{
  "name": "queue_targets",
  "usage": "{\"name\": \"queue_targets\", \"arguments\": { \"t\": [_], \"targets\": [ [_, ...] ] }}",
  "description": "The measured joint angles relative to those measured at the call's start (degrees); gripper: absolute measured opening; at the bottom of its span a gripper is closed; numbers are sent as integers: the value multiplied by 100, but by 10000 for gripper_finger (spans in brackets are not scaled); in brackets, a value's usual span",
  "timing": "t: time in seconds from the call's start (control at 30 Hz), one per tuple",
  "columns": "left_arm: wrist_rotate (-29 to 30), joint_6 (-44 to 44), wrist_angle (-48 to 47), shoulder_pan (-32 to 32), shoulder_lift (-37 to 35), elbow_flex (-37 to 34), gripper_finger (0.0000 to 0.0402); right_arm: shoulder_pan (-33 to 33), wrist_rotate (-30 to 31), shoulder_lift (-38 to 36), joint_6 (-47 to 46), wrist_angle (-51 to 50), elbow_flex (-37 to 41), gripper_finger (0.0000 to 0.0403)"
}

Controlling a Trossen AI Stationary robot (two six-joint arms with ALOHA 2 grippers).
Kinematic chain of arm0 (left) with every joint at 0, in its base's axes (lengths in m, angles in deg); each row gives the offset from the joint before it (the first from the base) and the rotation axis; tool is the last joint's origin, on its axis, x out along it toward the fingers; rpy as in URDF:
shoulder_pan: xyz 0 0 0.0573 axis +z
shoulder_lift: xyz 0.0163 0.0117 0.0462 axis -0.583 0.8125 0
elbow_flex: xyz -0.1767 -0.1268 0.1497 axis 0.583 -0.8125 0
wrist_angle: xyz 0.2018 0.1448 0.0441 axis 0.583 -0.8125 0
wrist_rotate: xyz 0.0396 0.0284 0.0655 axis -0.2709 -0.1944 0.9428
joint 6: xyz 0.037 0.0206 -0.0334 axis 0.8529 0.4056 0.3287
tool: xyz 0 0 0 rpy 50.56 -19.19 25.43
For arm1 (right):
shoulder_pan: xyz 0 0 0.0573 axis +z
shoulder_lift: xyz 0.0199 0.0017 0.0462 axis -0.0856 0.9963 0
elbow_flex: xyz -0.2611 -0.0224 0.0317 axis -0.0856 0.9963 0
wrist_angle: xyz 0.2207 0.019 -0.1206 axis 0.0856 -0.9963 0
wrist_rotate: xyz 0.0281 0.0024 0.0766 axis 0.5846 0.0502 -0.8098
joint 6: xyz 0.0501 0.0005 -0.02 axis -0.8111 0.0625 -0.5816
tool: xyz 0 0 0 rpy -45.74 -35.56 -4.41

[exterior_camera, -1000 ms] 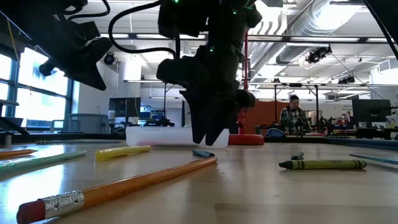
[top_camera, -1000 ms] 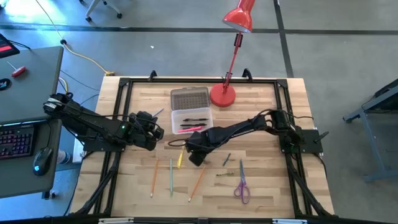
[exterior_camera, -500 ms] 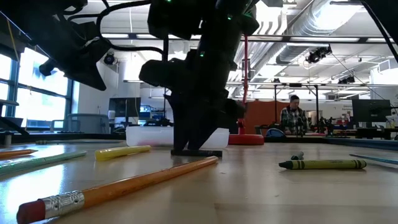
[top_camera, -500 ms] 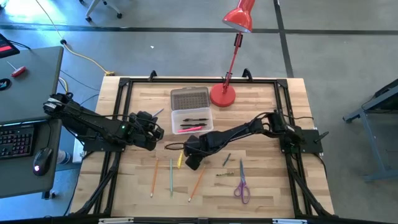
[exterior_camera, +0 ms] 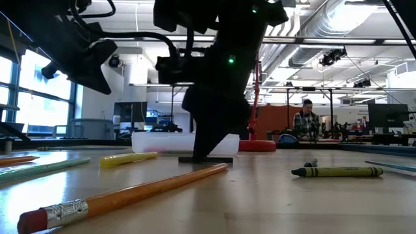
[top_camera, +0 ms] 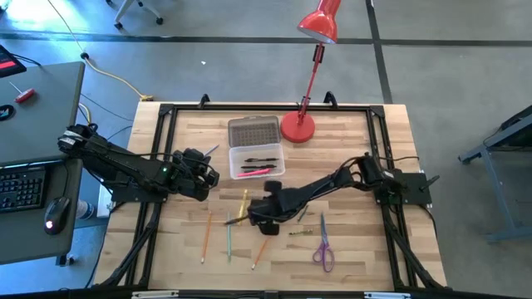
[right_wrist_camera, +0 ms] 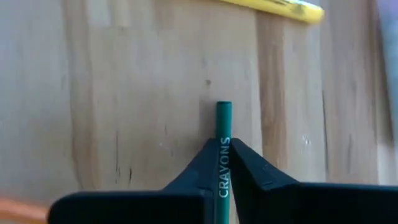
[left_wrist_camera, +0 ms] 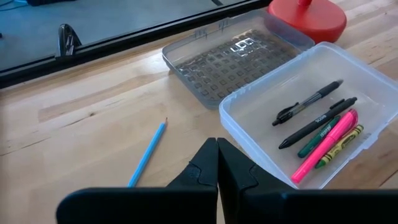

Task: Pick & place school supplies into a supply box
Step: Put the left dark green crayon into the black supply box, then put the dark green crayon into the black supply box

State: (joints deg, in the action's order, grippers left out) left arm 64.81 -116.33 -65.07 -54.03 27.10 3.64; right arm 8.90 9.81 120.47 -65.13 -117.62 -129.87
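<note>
Lying between right jaws: teal crayon (right_wrist_camera: 223, 149)

Closed left tool (left_wrist_camera: 217, 163) beside supply box (left_wrist_camera: 261, 102), blue pencil (left_wrist_camera: 147, 154)

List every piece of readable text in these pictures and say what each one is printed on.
"CRAYONS": on the teal crayon pinched between the right gripper fingers, down at the wood table.
White lettering on a black pen in the supply box: too small to read.
Print on the green crayon lying on the table: too blurred to read.
No other readable text.
</note>
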Motion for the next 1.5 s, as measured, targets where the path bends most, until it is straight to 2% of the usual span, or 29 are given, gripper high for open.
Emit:
{"name": "queue_targets", "arguments": {
  "t": [0.1, 0.23, 0.37, 0.47, 0.57, 0.63, 0.77, 0.97, 1.27, 1.37, 1.5],
  "targets": [
    [-2, -2, 4, -1, 0, 0, 31, -75, -135, -138, 361, -64, -127, 13],
    [-15, -2, 14, -1, 0, 0, 31, -321, 195, -616, 1072, 110, -363, 21],
    [-15, -4, 9, 0, 0, 0, 31, -863, 421, -834, 2137, 626, -377, 8],
    [-15, -4, 20, 0, 0, 0, 31, -1387, -426, -878, 2867, 975, -372, 4],
    [-15, -4, 25, 0, 0, 0, 31, -1855, -1699, -835, 2784, 1299, -230, 10],
    [-15, -2, 22, 0, 0, 0, 31, -2065, -1975, -803, 2661, 1426, 1, 11],
    [-11, 2, -3, -2, -1, 0, 31, -2300, -1836, -801, 2873, 1678, 506, 8],
    [78, 9, -10, 0, 0, 0, 31, -2406, -1945, -801, 2932, 2087, 1213, 11],
    [118, -4, 4, 0, 0, 0, 31, -2385, -1423, -811, 2945, 2040, 1025, 57],
    [120, -4, 9, 0, 0, 0, 31, -2335, -1401, -851, 2947, 1577, 724, 73],
    [119, -4, -1, 0, 0, 0, 31, -2118, -1474, -1125, 2988, 137, 223, 85]
  ]
}}
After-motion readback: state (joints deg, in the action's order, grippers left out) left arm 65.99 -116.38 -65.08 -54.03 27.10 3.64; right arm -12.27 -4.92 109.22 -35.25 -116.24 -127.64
